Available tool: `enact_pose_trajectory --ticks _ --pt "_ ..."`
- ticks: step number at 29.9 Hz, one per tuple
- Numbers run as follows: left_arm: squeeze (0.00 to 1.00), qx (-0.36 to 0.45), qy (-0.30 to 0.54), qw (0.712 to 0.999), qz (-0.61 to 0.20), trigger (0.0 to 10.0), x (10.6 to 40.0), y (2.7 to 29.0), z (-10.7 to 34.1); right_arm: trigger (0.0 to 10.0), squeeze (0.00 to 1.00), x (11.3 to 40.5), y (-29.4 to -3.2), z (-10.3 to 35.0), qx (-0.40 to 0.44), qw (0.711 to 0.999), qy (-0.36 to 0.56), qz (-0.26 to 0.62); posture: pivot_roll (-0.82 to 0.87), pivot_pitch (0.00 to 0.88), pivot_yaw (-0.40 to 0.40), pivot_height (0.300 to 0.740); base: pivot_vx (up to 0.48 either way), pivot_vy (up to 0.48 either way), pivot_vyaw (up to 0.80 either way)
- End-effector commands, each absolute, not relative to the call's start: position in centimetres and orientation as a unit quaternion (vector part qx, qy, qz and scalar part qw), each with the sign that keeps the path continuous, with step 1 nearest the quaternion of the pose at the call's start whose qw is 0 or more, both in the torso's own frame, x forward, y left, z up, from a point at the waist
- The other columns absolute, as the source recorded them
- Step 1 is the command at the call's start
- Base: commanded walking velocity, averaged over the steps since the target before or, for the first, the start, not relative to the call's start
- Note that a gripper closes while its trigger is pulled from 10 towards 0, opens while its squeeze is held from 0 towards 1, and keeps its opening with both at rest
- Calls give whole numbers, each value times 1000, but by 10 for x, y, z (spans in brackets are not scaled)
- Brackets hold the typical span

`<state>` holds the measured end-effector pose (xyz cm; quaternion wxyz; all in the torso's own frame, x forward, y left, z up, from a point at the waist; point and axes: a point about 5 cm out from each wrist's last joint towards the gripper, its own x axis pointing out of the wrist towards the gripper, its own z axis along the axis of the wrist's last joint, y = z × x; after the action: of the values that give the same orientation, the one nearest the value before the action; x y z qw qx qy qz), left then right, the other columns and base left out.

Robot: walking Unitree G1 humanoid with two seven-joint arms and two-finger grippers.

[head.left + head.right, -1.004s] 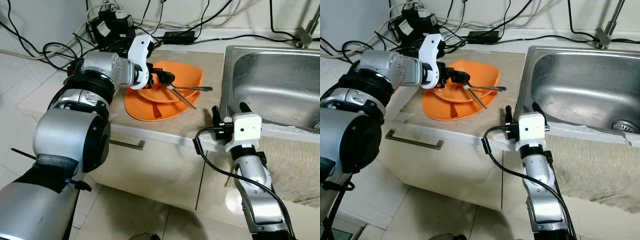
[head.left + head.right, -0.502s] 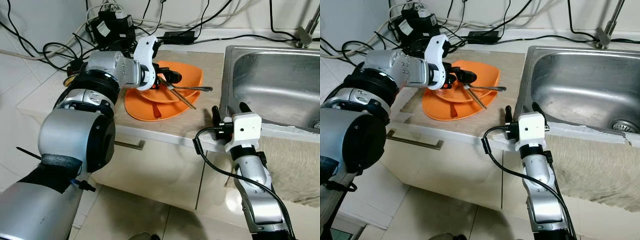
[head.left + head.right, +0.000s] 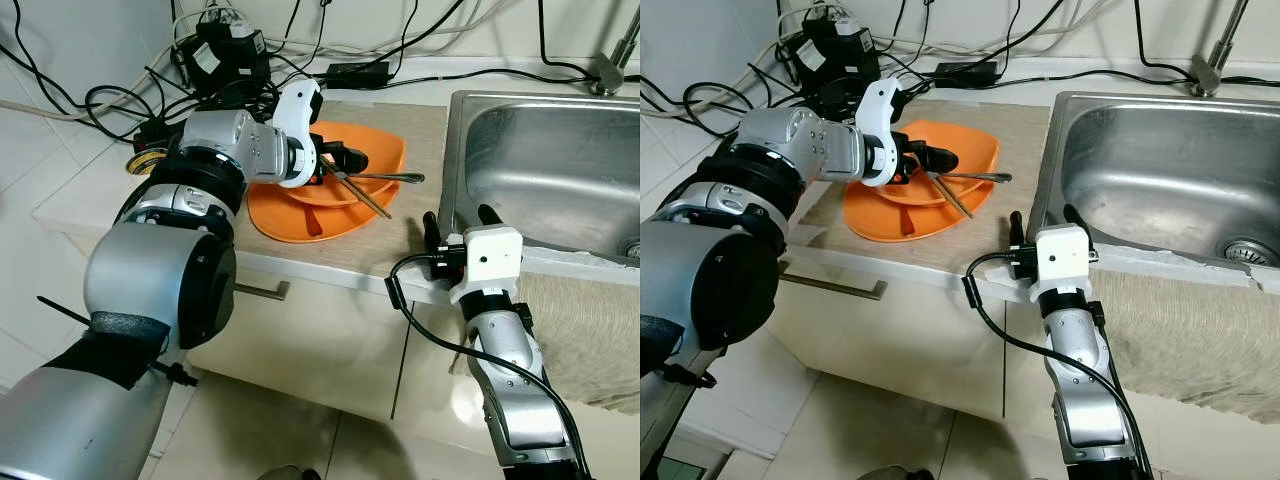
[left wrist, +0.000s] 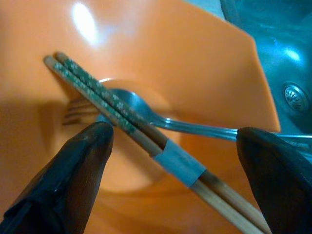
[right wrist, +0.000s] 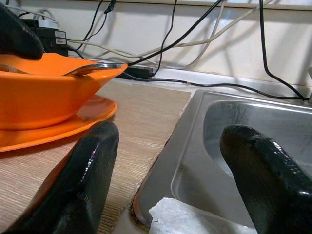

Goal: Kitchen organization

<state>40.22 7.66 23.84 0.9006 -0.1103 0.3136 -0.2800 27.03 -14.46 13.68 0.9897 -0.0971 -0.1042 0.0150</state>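
Observation:
An orange bowl (image 3: 372, 150) sits on an orange plate (image 3: 300, 218) on the wooden counter. Across the bowl lie a pair of taped chopsticks (image 4: 122, 121) and a metal utensil (image 3: 395, 177), whose handles stick out towards the sink. My left gripper (image 3: 341, 158) reaches into the bowl and is open. Its fingers (image 4: 80, 161) stand on either side of the chopsticks without touching them. My right gripper (image 3: 458, 218) is open with nothing in it, at the counter's front edge beside the sink corner.
A steel sink (image 3: 545, 150) fills the right of the counter, with the faucet base (image 3: 608, 72) behind it. A tangle of black cables and adapters (image 3: 225, 55) lies behind the plate. A beige towel (image 3: 590, 330) hangs over the front edge. A drawer handle (image 3: 255, 290) is below.
My left gripper has moved a little to the right, further over the bowl, and its wrist has turned. The right arm, bowl and utensils have not moved.

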Motion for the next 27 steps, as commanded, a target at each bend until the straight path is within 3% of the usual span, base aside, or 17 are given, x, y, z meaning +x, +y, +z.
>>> enact_pose_trajectory --ticks 1,18,19,27 --pt "0 -113 319 901 -270 10000 402 81 235 10000 0 268 -142 124 -95 993 -70 23 -73 0 177 740 0 0 0" --pt "0 -41 326 899 -290 10000 400 74 226 10000 0 267 -143 124 -96 993 -67 21 -76 0 179 740 0 0 0" --pt "0 -41 324 900 -289 0 400 75 226 10000 0 267 -143 124 -96 993 -67 21 -75 0 178 740 0 0 0" --pt "0 -29 304 909 -283 0 403 79 228 10000 0 266 -143 123 -97 993 -63 23 -73 0 172 740 0 0 0"
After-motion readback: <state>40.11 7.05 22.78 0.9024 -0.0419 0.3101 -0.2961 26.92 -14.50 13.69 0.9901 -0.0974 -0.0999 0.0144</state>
